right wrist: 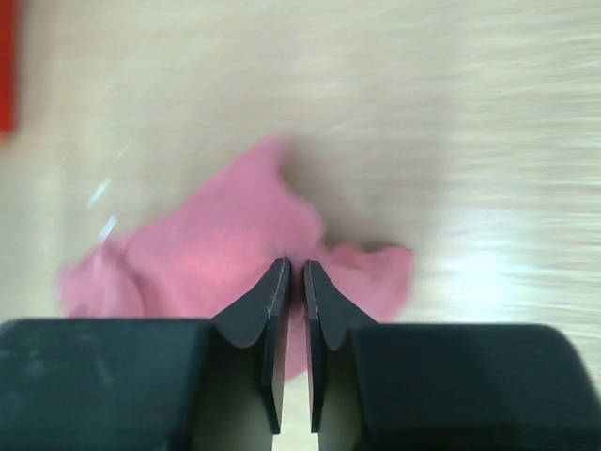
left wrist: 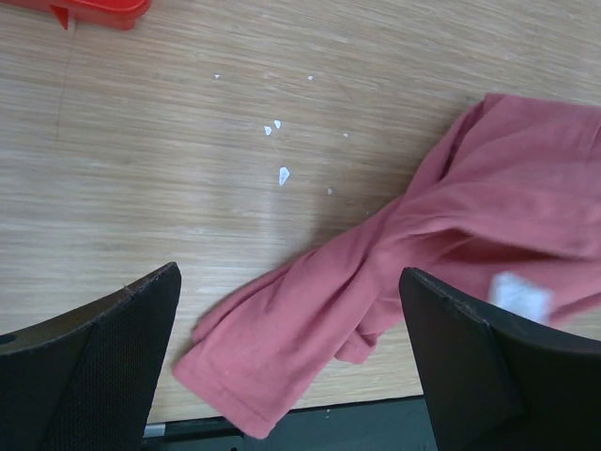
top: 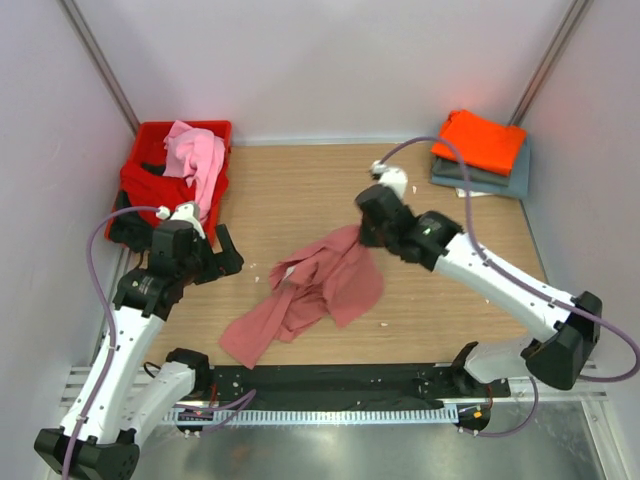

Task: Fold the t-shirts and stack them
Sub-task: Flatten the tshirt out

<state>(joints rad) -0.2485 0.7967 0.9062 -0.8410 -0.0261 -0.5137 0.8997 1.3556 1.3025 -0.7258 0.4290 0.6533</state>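
Nearest the arm bases, the left gripper [top: 222, 256] hovers well above the pale wood-grain table [top: 300, 180], its black matte jaws spread wide and holding nothing. Its wrist view looks down on a rolled, rope-like end of the salmon-pink soft cloth t-shirt [left wrist: 451, 235], with small white flecks [left wrist: 282, 174] on the boards just beyond. That shirt lies mid-table, unfolded and crumpled. It is a limp, thin knit bunched into diagonal ridges, with one end trailing toward the near edge and the other drawn up in a peak to the right gripper [top: 368, 232]. That gripper's jaws are pressed almost together with only a slit between them. They appear to pinch the shirt's far edge, though the blurred wrist view does not show the cloth between them clearly. At the far left, a red plastic crate [top: 150, 127] with rigid square walls holds a light pink t-shirt [top: 195, 150] and a red t-shirt [top: 150, 185], both heaped and unfolded. At the far right, an orange folded t-shirt [top: 485, 140] sits flat on two grey-blue folded t-shirts [top: 515, 180]. By my judgement three shirts are done, one is in hand and at least two wait.
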